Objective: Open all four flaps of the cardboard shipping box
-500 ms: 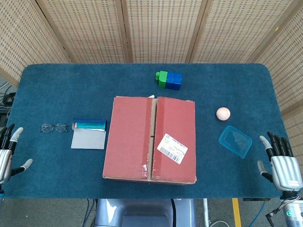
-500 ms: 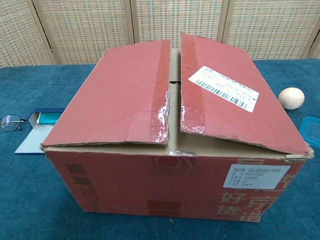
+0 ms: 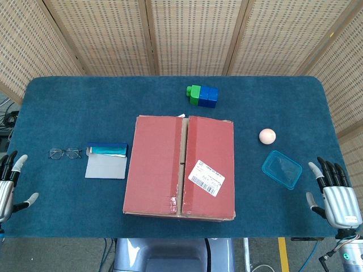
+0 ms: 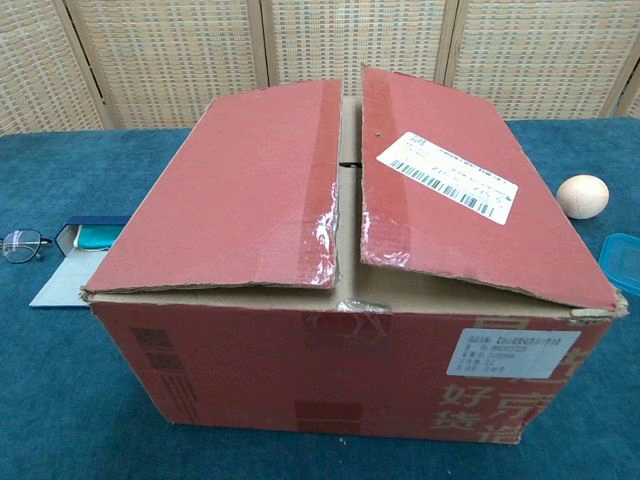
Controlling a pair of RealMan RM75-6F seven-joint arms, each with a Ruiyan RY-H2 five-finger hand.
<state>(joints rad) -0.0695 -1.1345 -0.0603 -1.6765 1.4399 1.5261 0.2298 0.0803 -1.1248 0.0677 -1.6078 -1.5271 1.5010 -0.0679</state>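
Red cardboard fills the middle of the bench [image 3: 68, 107]: the box [image 3: 179, 170] sits between our two hands, its two top flaps lying down and meeting at a seam [image 3: 182, 164] that runs away from us, front to back. From the chest view the flaps are not flat; each lifts a little along the seam, leaving a gap we could get under. The inner pair of flaps is hidden below them.

Our left hand [image 3: 7, 190] hovers over the near left edge of the bench, fingers spread and holding nothing. Our right hand [image 3: 338, 198] is at the near right edge, likewise spread and empty. Both are well apart from the box, roughly level with its near half; neither is clearly closer.

Since the seam runs front to back, we judge that the left flap [image 3: 154, 164] swings out toward the left hand and the right flap [image 3: 210, 164], the one with the label [image 3: 206, 177], toward the right hand. Each hand must come inward to the seam, then fold its flap outward. No flap is open yet.
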